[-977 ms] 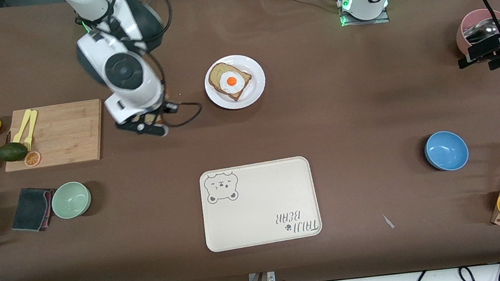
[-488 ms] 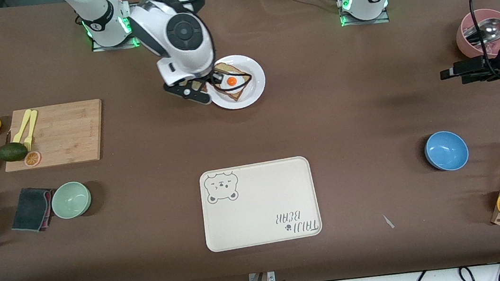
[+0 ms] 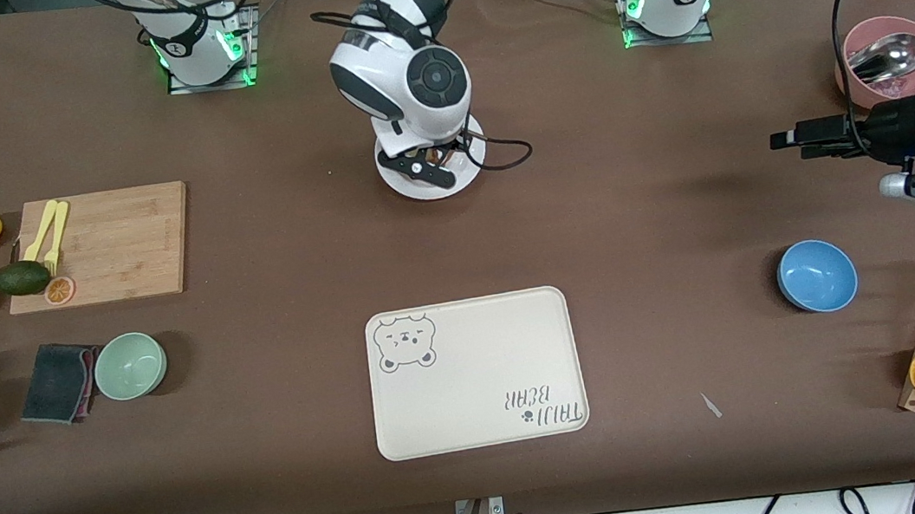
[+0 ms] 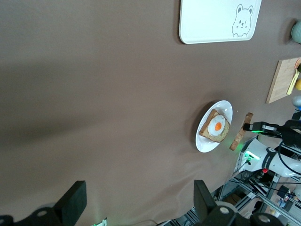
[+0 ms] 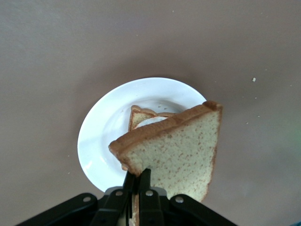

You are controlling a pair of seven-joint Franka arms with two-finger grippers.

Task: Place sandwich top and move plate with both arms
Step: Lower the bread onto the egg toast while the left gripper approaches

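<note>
sandwich top (image 5: pixel 181 150): tan, crusted, held above plate | plate (image 5: pixel 101 136): round, white, holds egg-topped bread

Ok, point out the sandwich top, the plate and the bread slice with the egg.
sandwich top (image 5: pixel 181 150): right wrist view, middle of its speckled face.
plate (image 5: pixel 96 141): right wrist view, bare white rim.
bread slice with the egg (image 4: pixel 216 127): left wrist view, on the egg at its middle.

Right hand (image 3: pixel 430 162) over plate (image 3: pixel 414 188)

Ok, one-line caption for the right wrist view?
Right hand holds the sandwich top over the plate with egg toast.
</note>
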